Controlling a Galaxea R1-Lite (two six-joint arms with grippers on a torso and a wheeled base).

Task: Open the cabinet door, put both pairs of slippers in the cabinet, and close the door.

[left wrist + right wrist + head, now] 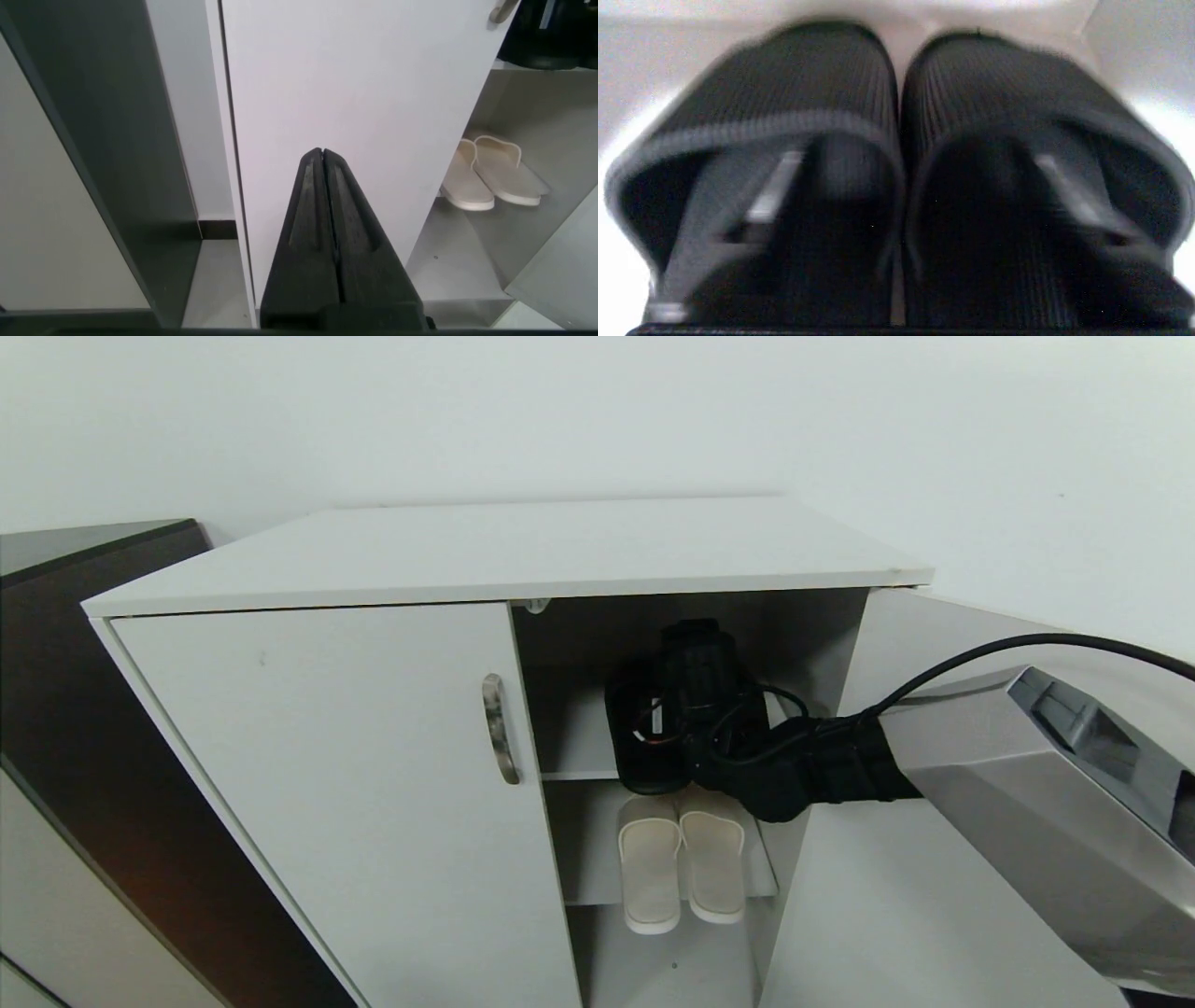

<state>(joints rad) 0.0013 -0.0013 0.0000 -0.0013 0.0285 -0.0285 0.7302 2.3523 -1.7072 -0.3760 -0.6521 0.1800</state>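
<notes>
Right gripper: inside the open right half of the white laminate two-door cabinet, at the upper shelf. A pair of black ribbed fabric slippers lies directly in front of it, side by side with their openings facing it. In the head view the pair sits on the upper shelf against the gripper. The wrist picture is smeared, but this gripper is spread apart, not clamped on the pair.

Below the right gripper, one shelf down, a pair of cream moulded slide slippers rests flat, the two touching along their inner edges, heels toward the cabinet front.

To the gripper's right, the open white cabinet door stands swung outward. To its left, the closed white cabinet door carries a curved metal handle near its inner edge.

Left gripper: jaws pressed together with nothing between them, held outside the cabinet, pointing at the closed door. The cream slippers lie beyond and to its right.

A dark brown cabinet stands left of the white one.
</notes>
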